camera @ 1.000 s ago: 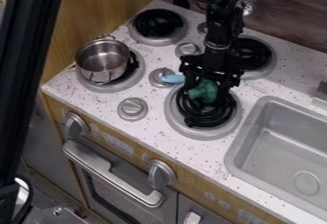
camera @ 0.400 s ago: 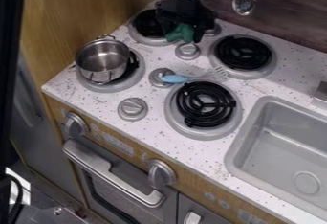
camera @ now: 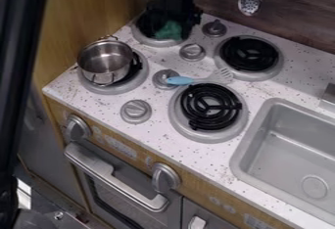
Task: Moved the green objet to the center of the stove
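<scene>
Over the back left burner hangs the gripper (camera: pixel 169 23), shut on the green object (camera: pixel 169 30). The green object shows between the dark fingers, above the burner's front right part; whether it touches the burner I cannot tell. Part of that burner is hidden behind the gripper. The stove (camera: pixel 105 109) has a white speckled top with four round burners and several grey knobs in the middle area.
A metal pot (camera: pixel 105 61) stands on the front left burner. A spatula with a blue handle (camera: pixel 179 80) lies between the knobs and the front right burner (camera: pixel 210 106). The grey sink (camera: pixel 288 140) is at the right; a slotted spoon (camera: pixel 249 3) hangs at the back wall.
The gripper has carried the green object from above the front right burner to the back left one. Both front right burner and spatula have come into full view.
</scene>
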Controlling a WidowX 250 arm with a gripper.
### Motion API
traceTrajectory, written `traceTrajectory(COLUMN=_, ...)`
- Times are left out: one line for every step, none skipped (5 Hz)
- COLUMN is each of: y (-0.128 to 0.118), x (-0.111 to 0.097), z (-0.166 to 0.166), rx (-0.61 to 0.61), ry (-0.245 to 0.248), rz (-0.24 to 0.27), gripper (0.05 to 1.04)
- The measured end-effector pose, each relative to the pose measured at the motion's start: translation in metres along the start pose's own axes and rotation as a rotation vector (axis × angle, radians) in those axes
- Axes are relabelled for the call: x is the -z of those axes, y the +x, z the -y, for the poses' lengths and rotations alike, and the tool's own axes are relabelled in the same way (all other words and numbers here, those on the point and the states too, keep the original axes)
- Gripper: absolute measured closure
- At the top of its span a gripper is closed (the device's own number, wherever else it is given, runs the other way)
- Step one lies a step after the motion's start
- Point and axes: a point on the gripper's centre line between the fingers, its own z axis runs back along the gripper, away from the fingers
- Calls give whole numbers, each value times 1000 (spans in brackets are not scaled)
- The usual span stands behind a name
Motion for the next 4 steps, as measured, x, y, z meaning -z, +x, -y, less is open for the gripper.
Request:
traceTrajectory(y=-8, x=17, z=-2, rx=-4, ry=-4, rz=-66, gripper=224)
traceTrajectory(y=-15, x=26, z=1, rx=-20, ry=-17, rz=-123, gripper=161)
traceTrajectory(y=-17, x=28, z=4, rx=-12, ry=-34, rz=-129, gripper=83)
traceTrajectory(y=-25, x=30, z=3, rx=3, ry=-30, rz=-133, gripper=83)
